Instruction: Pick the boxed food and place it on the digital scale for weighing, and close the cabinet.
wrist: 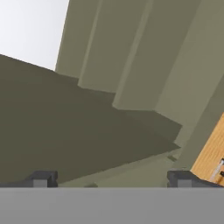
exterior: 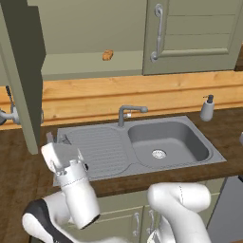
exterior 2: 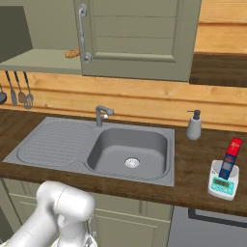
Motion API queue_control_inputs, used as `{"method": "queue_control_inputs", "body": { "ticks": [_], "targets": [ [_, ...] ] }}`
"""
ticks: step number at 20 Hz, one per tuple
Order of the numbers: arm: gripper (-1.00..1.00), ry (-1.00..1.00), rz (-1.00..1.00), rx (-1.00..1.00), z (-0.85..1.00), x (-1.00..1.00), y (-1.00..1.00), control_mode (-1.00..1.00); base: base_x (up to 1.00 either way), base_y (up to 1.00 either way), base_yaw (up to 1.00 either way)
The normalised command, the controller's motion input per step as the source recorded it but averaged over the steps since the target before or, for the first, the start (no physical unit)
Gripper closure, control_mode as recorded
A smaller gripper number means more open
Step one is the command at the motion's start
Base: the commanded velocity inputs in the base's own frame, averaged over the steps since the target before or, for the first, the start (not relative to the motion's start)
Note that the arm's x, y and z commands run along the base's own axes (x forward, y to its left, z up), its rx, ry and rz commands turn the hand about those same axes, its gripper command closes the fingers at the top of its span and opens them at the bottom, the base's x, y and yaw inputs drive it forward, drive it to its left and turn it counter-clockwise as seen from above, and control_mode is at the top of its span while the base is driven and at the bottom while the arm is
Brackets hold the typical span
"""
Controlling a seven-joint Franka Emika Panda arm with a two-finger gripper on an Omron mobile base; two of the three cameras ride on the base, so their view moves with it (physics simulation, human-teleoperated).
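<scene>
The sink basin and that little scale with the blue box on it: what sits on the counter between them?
In the right base view, a grey soap dispenser stands toward the wall between the sink and the scale bearing the boxed food; otherwise bare dark counter.

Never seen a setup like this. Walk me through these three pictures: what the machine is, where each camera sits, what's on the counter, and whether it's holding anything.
This is a rendered kitchen with a white robot arm on a base that can drive. Two cameras ride on that base behind the arm, one to its left and one to its right, both looking down over the same counter. The third camera sits on the hand itself and looks along the gripper; its two dark tips stand wide apart with nothing between them, facing a grey-green panelled surface close up.

On the wooden counter lie a grey sink, a soap dispenser and, at the right, a digital scale with the boxed food already standing on it. Above, the cabinet has its left door swung open, with a small orange-brown lump on the shelf.
</scene>
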Motion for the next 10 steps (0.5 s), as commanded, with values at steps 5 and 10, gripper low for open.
{"method": "queue_control_inputs", "body": {
  "ticks": [5, 10],
  "targets": [
    [-1.00, -0.06, 0.00, 0.02, -0.79, 0.00, 0.33, -1.00, 0.00, 0.00, 0.00],
    [-1.00, -0.02, 0.00, 0.00, -0.01, 0.00, 0.71, -1.00, 0.00, 0.00, 0.00]
  ]
}}
